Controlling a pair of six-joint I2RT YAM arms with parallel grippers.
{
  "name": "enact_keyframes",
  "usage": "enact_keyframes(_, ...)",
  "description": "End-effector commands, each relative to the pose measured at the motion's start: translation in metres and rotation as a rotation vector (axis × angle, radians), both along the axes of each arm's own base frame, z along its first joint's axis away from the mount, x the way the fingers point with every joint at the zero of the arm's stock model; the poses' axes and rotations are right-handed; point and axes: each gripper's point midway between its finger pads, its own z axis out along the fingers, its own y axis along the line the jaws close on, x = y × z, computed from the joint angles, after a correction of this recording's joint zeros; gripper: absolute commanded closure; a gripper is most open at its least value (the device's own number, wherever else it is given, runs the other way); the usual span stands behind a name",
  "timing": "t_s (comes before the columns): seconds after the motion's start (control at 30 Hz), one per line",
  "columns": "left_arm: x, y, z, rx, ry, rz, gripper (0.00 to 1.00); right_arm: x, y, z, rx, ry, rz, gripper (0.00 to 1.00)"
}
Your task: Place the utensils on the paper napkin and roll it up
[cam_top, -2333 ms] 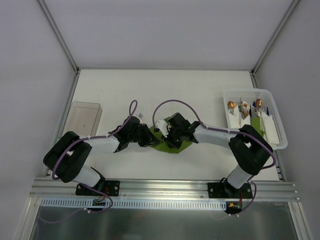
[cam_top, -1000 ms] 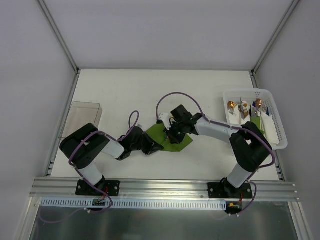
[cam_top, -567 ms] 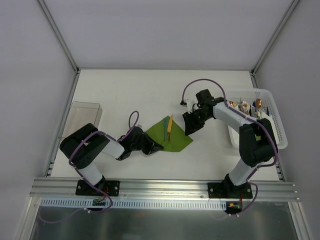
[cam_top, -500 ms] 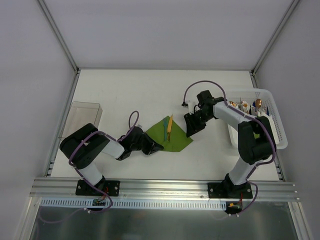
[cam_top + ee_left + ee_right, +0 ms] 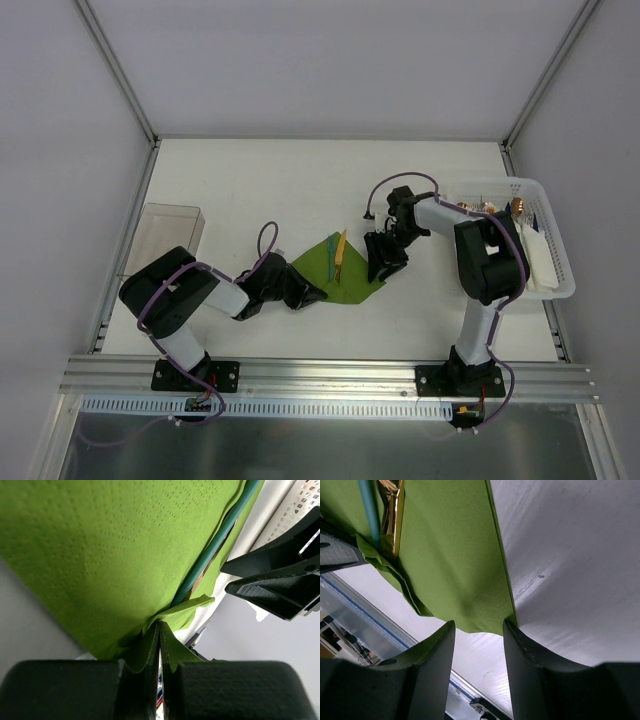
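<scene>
The olive-green paper napkin (image 5: 345, 272) lies flat mid-table as a diamond. Two slim utensils lie on it side by side: a gold-orange one (image 5: 339, 250) and a teal one (image 5: 332, 258). My left gripper (image 5: 313, 294) is shut on a pinched fold at the napkin's near edge (image 5: 172, 617). The teal utensil (image 5: 215, 540) shows beyond it. My right gripper (image 5: 379, 266) is open and low at the napkin's right corner, which lies between its fingers (image 5: 485, 622). The gold utensil (image 5: 393, 510) and the teal one (image 5: 367, 507) lie further in.
A white basket (image 5: 560, 262) at the right edge holds more cutlery and white paper. A clear plastic box (image 5: 165, 235) stands at the left edge. The aluminium rail (image 5: 330, 375) runs along the near edge.
My right gripper moved a little way right, to the napkin's right corner. The two utensils now lie uncovered. My left gripper keeps its pinch.
</scene>
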Motion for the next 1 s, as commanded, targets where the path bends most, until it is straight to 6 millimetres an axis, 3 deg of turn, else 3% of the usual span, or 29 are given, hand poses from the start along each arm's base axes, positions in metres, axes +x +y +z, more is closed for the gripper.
enact_keyframes(0.0,0.0,0.015,-0.02,0.094,0.03,0.042,1.0,-0.005,-0.009,-0.004,-0.057,0.059,-0.056,0.53)
enact_keyframes(0.23,0.001,0.016,-0.019,0.096,0.028,0.044,1.0,0.001,-0.039,0.007,-0.099,0.021,-0.091,0.5)
enact_keyframes(0.37,0.002,0.015,-0.019,0.095,0.027,0.044,1.0,0.002,-0.045,0.006,-0.131,0.02,-0.106,0.48)
enact_keyframes(0.53,0.002,0.015,-0.019,0.096,0.028,0.044,1.0,0.002,-0.035,0.004,-0.134,0.057,-0.105,0.48)
enact_keyframes(0.77,0.003,0.016,-0.019,0.103,0.022,0.05,1.0,-0.014,-0.018,-0.017,-0.133,0.2,-0.104,0.49)
enact_keyframes(0.97,0.003,0.014,-0.019,0.101,0.024,0.042,1.0,-0.013,0.007,-0.013,0.011,0.232,-0.112,0.51)
